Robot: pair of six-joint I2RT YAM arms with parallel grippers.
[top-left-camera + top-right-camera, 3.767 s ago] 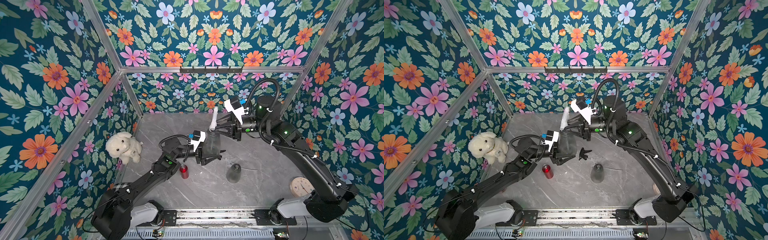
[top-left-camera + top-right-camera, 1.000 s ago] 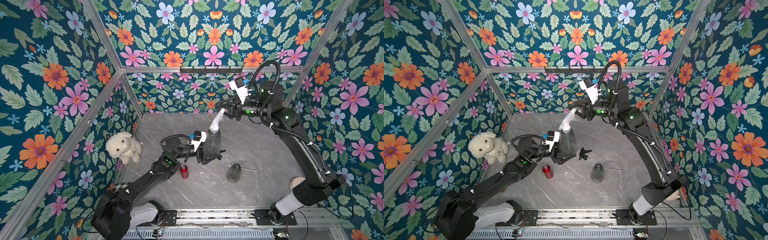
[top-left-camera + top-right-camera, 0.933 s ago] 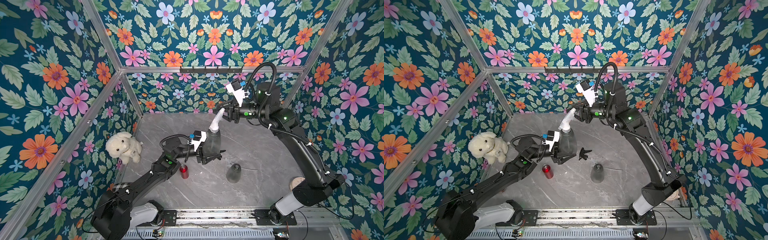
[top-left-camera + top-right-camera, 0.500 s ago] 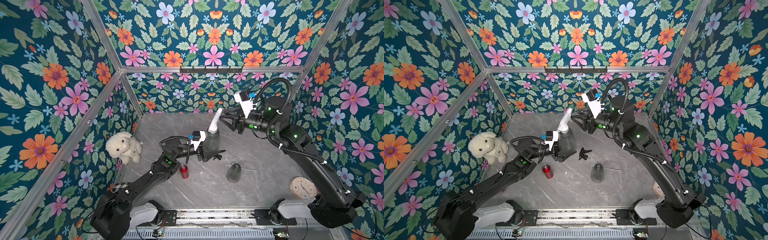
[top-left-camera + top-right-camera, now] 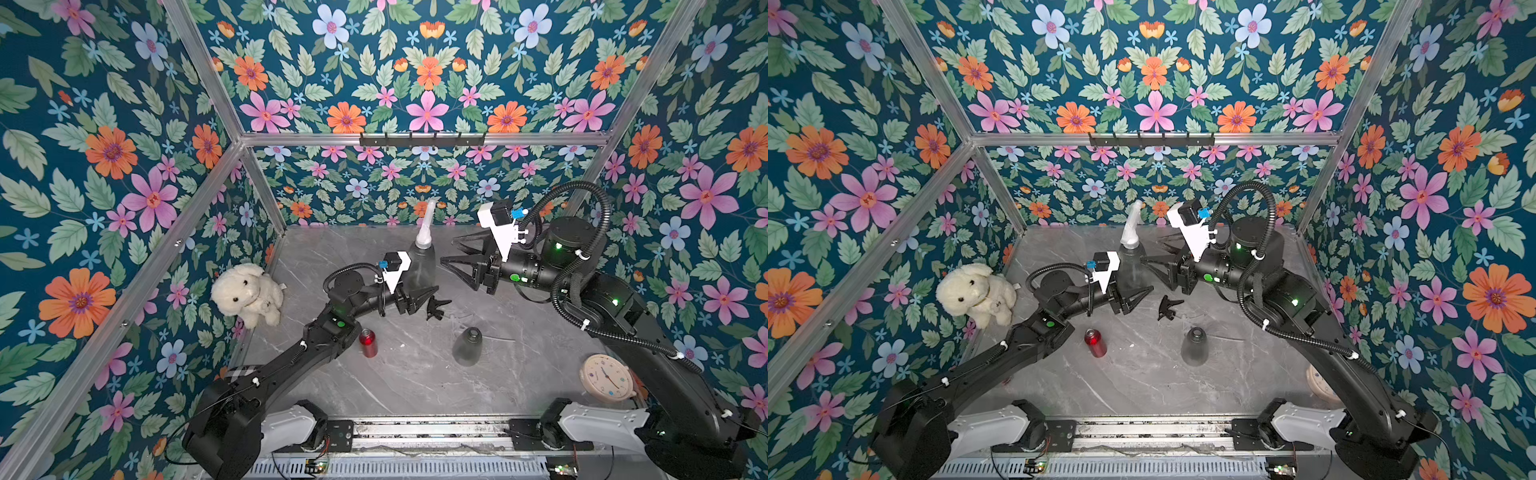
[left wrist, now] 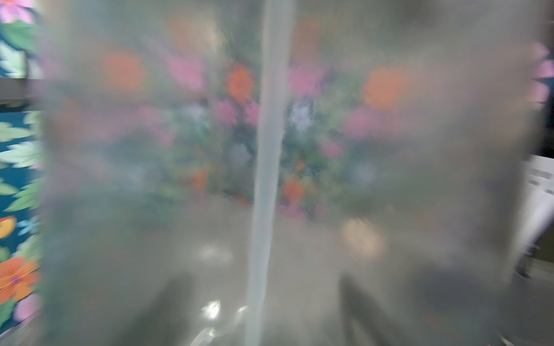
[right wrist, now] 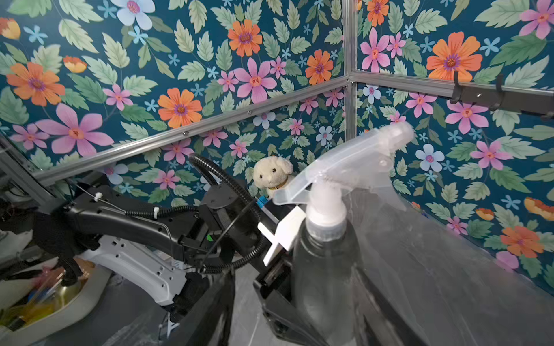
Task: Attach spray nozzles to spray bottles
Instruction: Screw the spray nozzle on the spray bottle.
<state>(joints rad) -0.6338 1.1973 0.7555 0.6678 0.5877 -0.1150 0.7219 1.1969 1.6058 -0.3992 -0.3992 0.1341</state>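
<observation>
One bottle of three looks close to finished. The grey bottle (image 5: pixel 419 268) at the back of the surface (image 5: pixel 395 386) carries a white sprayer head (image 5: pixel 424 226) on its neck. In the right wrist view the collar sits square on the neck with no gap that I can see. The left wrist view looks straight through the bottle wall and shows the dip tube (image 6: pixel 263 179) running down inside. Whether the collar is screwed fully tight cannot be told. The left end effector (image 5: pixel 415 286) is clamped on the lower body of this bottle, keeping it upright. The right end effector (image 5: pixel 452 250) sits just beside the bottle's shoulder, apart from it, with its jaws spread wide and empty, but I judge that the fitting of this head is not over yet. Two other bottles are left. The second grey bottle (image 5: pixel 467 347) stands in the middle of the surface with a bare open neck, and the small red bottle (image 5: pixel 368 343) stands near the left arm, also without a sprayer head. A black sprayer head (image 5: pixel 436 307) lies untouched on the surface between the held bottle and the second grey one. I cannot pick out a third head with certainty. A faint thin line beside the second grey bottle may be its tube.
</observation>
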